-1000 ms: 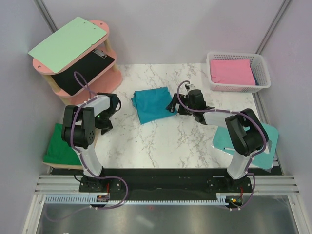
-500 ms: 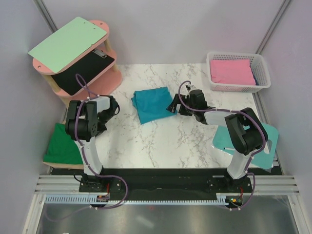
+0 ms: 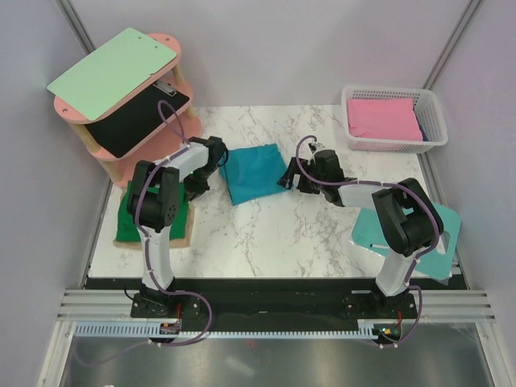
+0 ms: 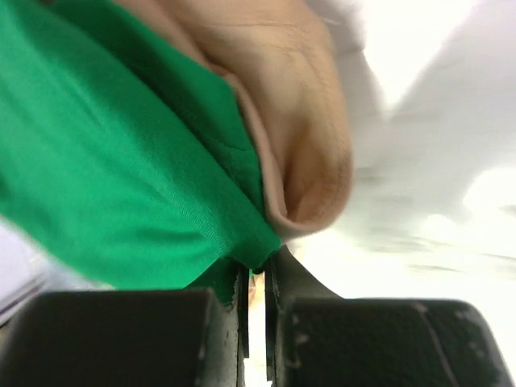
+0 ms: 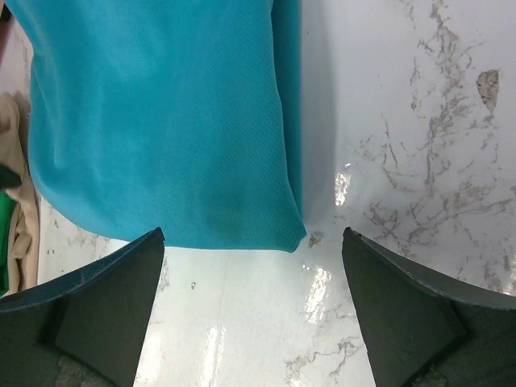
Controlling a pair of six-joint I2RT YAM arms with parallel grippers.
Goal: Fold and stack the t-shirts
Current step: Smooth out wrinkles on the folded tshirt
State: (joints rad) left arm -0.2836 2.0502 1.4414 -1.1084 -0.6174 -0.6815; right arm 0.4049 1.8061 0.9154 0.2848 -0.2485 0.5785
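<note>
Cloth of the green t-shirt (image 4: 121, 185) we hold pinched in the left gripper (image 4: 256, 278); our right gripper (image 5: 250, 238) gapes empty over the teal t-shirt (image 5: 161, 121).

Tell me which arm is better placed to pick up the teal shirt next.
Right, likely. The right gripper hangs open over a corner of the teal shirt, while the left gripper is shut on the green shirt.
</note>
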